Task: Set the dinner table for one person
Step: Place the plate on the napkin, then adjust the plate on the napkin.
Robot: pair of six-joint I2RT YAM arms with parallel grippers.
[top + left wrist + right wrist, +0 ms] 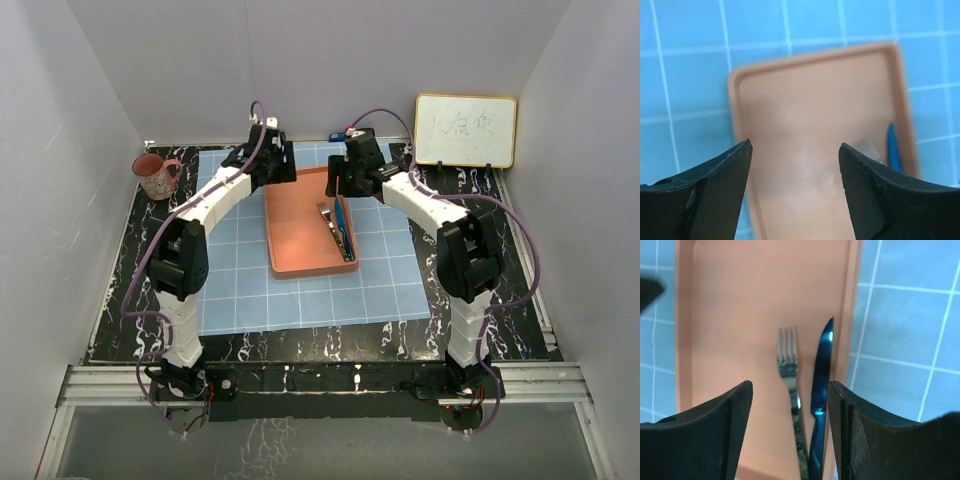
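While orange tray (pixel 295 235) sits on gridded cloth (pixel 390 280), dinner table (pixel 300 345) lies beneath, mug (pixel 155 178) at far-left corner.
Left wrist: left gripper (pixel 795 146) jaws spread, empty, over tray's bare side.
Right wrist: right gripper (pixel 790 385) jaws spread above fork (pixel 788 355) and knife (pixel 822 370), probably aligning pick.

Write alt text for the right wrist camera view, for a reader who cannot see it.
The right hand hangs open over an orange tray. A fork and a blue knife lie side by side on the tray, near its right rim. The tray rests on a light-blue gridded cloth.
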